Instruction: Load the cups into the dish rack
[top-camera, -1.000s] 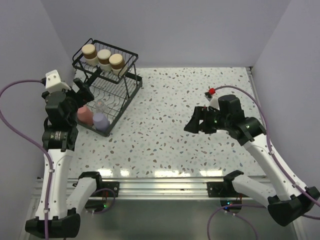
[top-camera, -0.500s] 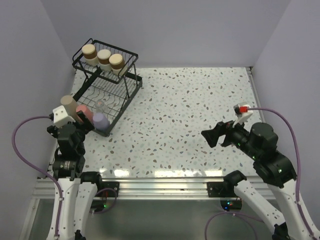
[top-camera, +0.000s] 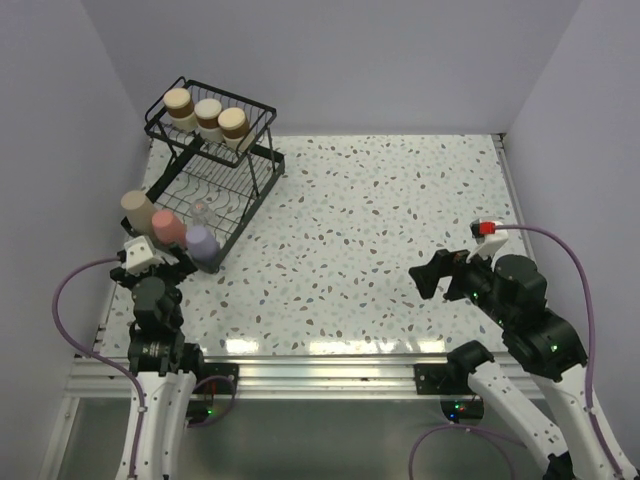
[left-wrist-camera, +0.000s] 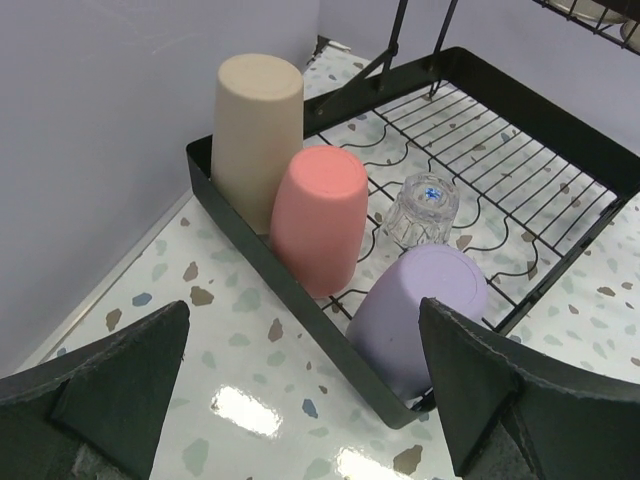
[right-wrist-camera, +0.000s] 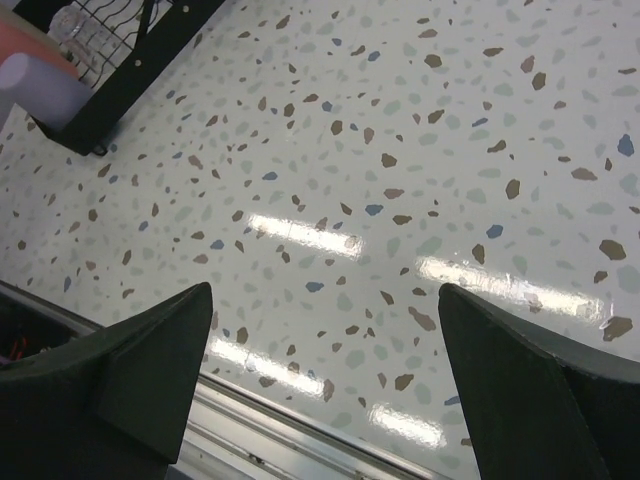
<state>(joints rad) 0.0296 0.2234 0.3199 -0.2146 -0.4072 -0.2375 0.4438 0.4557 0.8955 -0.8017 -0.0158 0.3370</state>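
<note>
Terrazzo table (right-wrist-camera: 450, 150), cups (left-wrist-camera: 318, 215) sit mouth-down in the dish rack (left-wrist-camera: 560, 118), probably to drain; left gripper (left-wrist-camera: 300, 400) and right gripper (right-wrist-camera: 325, 370) both spread wide, holding nothing, job looks done

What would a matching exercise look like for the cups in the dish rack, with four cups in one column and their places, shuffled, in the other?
Column one:
1 cream and brown cups
2 tan cup
3 clear glass cup
4 lavender cup

Column two:
A tilted, at the end of the row away from the wall
B upper basket
C lower tray, corner by the wall
D on the tray wires behind the pink cup

Pairs: 1-B, 2-C, 3-D, 4-A
</note>
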